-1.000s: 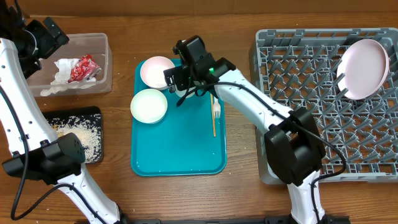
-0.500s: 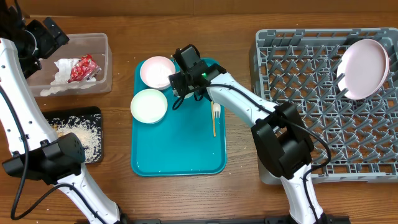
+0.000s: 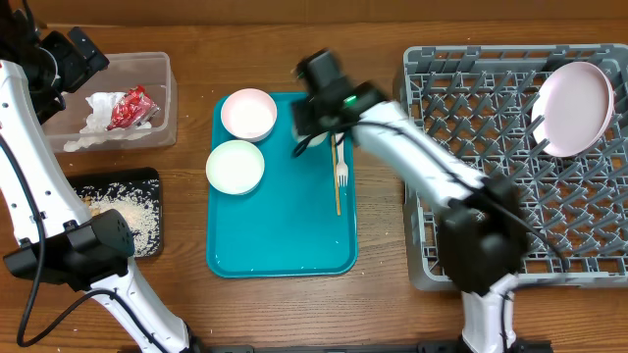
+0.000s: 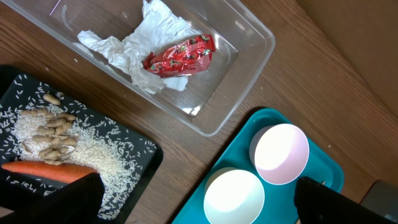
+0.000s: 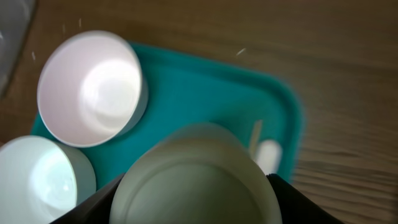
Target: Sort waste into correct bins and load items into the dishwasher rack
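My right gripper (image 5: 196, 202) is shut on the small white cup (image 5: 196, 177), whose base fills the gap between the black fingers (image 5: 93, 208). In the overhead view that gripper (image 3: 312, 126) hangs over the back of the teal tray (image 3: 285, 245) and hides the cup. Two white bowls (image 3: 248, 114) (image 3: 235, 167) sit on the tray's left, and the white fork (image 3: 341, 175) and thin wooden stick (image 3: 337, 196) lie on its right. The pale plate (image 3: 574, 108) stands in the grey dishwasher rack (image 3: 510, 196). My left gripper (image 4: 193, 208) is open and empty, high over the bins.
The clear tub (image 3: 162, 98) at the far left holds white napkins (image 4: 134, 46) and a red wrapper (image 4: 180, 55). In front of it, the black tray (image 3: 147, 181) holds rice (image 4: 93, 143), food scraps and a carrot (image 4: 50, 169).
My right gripper closed on the cup beside the back bowl, lifted it and moved right toward the rack. The left arm has not moved.
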You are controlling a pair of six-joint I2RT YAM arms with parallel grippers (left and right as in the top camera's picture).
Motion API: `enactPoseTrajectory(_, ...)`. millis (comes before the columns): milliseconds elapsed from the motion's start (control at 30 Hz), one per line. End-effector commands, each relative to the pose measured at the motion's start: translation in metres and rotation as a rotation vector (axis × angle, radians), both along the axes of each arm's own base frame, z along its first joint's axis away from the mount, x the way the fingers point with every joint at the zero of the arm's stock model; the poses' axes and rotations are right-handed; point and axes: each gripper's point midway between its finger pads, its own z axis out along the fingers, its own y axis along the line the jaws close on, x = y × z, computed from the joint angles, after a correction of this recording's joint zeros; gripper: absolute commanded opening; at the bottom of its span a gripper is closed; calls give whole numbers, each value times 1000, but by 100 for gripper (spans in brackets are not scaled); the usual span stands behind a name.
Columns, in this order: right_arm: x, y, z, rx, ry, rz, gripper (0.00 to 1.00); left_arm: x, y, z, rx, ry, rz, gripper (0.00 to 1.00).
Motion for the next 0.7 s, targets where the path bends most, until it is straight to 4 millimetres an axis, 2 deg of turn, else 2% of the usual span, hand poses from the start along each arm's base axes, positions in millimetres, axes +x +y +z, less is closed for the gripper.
enactPoseTrajectory(0, 15, -67, 109, 86, -176, -135, 45, 2, -3, -1, -8, 0, -3, 100)
enactPoseTrajectory(33, 15, -108, 130, 86, -196, -208, 44, 2, -3, -1, -8, 0, -3, 100)
enactPoseTrajectory(100, 14, -152, 143, 72, -203, -289, 44, 2, -3, -1, -8, 0, -3, 100)
enactPoseTrajectory(133, 12, -183, 146, 56, -196, -352, 44, 2, -3, -1, -8, 0, -3, 100)
enactPoseTrajectory(167, 9, -212, 144, 40, -177, -413, 44, 2, -3, -1, -8, 0, -3, 100)
enactPoseTrajectory(200, 8, -229, 141, 32, -161, -447, 44, 2, -3, -1, -8, 0, -3, 100)
enactPoseTrajectory(233, 4, -266, 130, 13, -117, -527, 44, 2, -3, -1, -7, 0, -3, 100)
enactPoseTrajectory(267, 3, -278, 125, 8, -104, -553, 45, 2, -3, -1, -8, 0, -3, 100)
enactPoseTrajectory(367, 1, -330, 95, -17, -37, -658, 48, 2, -3, -1, -8, 0, -3, 100)
enactPoseTrajectory(500, 1, -359, 58, -34, 48, -718, 51, 2, -3, -1, -8, 0, -3, 100)
enactPoseTrajectory(633, 4, -363, 36, -42, 96, -724, 57, 2, -3, -1, -8, 0, -3, 100)
enactPoseTrajectory(667, 5, -363, 30, -44, 109, -724, 62, 2, -3, -1, -8, 0, -3, 100)
